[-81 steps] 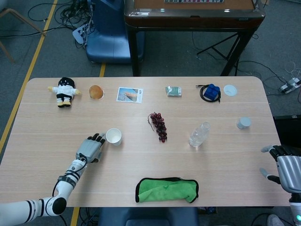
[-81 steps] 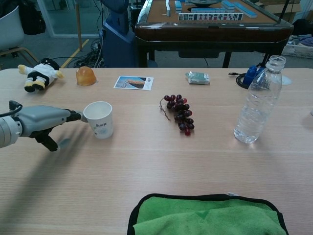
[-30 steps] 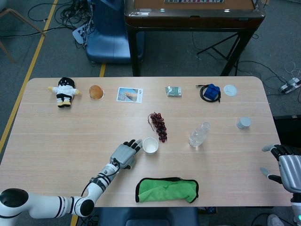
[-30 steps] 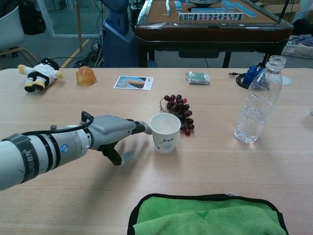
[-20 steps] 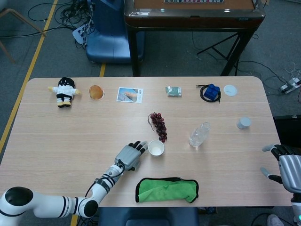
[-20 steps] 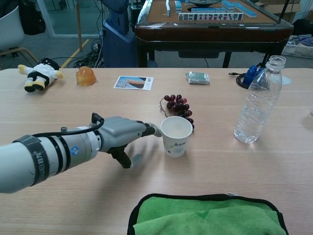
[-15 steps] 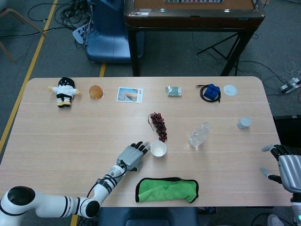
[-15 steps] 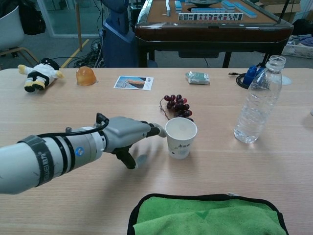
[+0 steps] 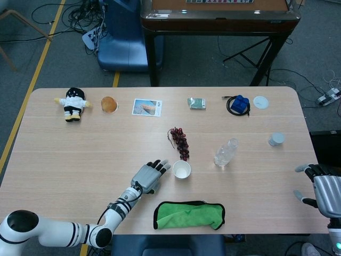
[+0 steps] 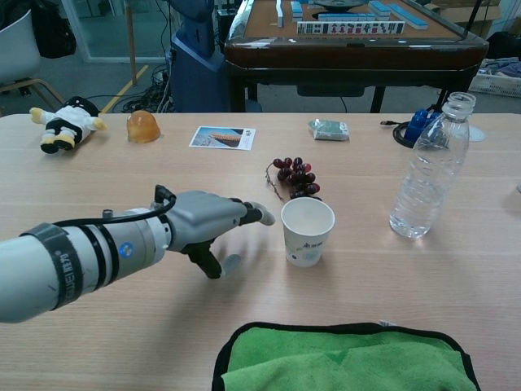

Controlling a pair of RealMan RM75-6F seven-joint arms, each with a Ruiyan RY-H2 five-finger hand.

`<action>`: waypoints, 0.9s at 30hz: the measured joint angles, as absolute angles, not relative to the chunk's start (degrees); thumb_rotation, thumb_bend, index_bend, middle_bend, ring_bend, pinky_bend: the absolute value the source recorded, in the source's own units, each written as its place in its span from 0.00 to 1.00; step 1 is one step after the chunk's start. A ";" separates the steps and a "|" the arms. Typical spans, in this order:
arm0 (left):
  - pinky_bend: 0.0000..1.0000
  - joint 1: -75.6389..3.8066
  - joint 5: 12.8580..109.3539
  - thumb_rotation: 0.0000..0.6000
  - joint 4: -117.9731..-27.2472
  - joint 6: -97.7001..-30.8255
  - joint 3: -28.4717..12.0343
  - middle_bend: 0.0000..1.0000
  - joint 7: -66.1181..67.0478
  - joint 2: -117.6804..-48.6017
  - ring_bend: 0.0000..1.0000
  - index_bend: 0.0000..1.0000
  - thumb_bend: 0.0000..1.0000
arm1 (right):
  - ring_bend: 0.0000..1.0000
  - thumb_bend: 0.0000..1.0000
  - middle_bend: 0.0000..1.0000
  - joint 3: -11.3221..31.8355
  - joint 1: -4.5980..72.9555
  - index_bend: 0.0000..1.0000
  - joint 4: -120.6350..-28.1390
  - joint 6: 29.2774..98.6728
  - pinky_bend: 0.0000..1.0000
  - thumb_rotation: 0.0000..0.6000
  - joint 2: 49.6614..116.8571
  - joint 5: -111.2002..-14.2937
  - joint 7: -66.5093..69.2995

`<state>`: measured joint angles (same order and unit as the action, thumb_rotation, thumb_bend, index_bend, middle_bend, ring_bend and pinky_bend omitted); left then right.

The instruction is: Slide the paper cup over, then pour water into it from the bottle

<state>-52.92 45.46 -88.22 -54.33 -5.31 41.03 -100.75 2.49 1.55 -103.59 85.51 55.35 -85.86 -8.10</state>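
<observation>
Slid rightward across the table, the paper cup point(image 10: 308, 231) now stands upright just off the fingertips of the left hand point(image 10: 213, 221), whose fingers are spread and hold nothing, so the slide looks finished and the left hand is drawing back, the right hand point(image 9: 326, 190) idle and empty.

The right hand point(image 9: 323, 189) is cut off by the head view's edge and missing from the chest view. The green cloth point(image 10: 346, 358) runs off the chest view's bottom edge. The paper cup point(image 10: 307, 231) hides the lowest grapes point(image 10: 295, 177). The cup's print is too small to read.
</observation>
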 measured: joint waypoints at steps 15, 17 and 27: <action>0.17 -44.70 47.98 1.00 -97.41 -63.82 -1.38 0.01 37.17 -85.61 0.01 0.05 0.40 | 0.33 0.11 0.38 2.05 2.03 0.41 -102.43 84.45 0.46 1.00 57.49 -85.69 -11.13; 0.23 -43.26 50.20 1.00 -97.91 -65.59 -1.08 0.05 35.21 -84.21 0.05 0.11 0.40 | 0.33 0.11 0.38 2.05 2.12 0.41 -102.14 84.22 0.46 1.00 57.84 -85.45 -11.49; 0.41 -32.25 68.70 1.00 -95.58 -78.60 3.19 0.34 22.17 -77.62 0.28 0.33 0.40 | 0.32 0.11 0.37 1.39 3.10 0.41 -100.97 81.31 0.46 1.00 59.57 -84.92 -10.51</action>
